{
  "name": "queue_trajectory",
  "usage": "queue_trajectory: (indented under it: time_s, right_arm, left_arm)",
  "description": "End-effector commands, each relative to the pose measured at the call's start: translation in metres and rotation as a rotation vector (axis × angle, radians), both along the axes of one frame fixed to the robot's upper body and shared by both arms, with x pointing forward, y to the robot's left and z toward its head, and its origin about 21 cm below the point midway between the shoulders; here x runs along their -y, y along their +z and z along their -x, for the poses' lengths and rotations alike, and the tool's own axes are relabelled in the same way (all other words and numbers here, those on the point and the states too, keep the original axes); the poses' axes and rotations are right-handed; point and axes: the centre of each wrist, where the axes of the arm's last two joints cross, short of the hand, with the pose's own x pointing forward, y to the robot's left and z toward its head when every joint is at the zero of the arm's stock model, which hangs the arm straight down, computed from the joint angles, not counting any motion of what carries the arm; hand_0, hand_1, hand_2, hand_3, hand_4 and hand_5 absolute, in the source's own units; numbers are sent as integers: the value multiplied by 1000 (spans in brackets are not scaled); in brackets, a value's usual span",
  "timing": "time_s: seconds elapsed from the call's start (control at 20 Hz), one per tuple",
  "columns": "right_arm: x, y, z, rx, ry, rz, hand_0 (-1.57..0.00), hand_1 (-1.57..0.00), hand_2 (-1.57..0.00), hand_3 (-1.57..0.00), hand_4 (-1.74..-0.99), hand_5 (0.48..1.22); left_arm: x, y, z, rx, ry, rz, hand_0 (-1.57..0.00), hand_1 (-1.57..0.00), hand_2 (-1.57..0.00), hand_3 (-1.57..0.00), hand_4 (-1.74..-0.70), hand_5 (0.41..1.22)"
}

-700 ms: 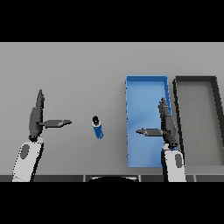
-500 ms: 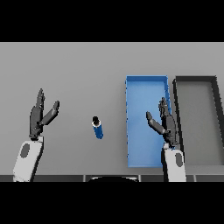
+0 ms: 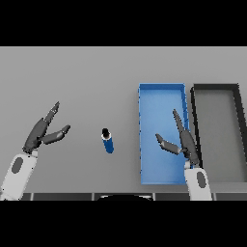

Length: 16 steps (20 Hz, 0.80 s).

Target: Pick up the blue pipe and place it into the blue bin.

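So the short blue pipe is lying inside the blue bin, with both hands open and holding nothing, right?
Not quite. The head view shows the short blue pipe on the grey table, left of the blue bin, not inside it. The rest holds: the left hand and right hand are open and holding nothing.

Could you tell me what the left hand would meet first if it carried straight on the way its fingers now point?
Nothing, as far as the picture shows: the left hand points up and right over bare table, passing above the blue pipe.

a bare sorting workbench: grey table [image 3: 87, 77] with blue bin [image 3: 161, 89] and black bin [image 3: 216, 88].
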Motion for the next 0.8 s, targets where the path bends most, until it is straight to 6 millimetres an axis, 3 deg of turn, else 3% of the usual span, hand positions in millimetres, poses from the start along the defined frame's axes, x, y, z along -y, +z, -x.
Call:
queue_trajectory:
  time_s: [0.0,0.4,0.75]
  right_arm:
    - [-1,3,-3,-3,-4,-2,1,1,1,1,-1182,583]
    - [0,8,-2,-4,-4,-43,1,1,1,1,-1229,576]
    - [-3,5,-2,-14,3,-27,1,1,1,1,-1210,570]
  left_arm:
    - [1,-2,2,2,-33,8,1,1,1,1,-965,590]
    - [40,10,33,-149,-291,-74,1,1,1,1,-1031,496]
    - [85,-11,42,-169,-426,-86,1,1,1,1,-1123,470]
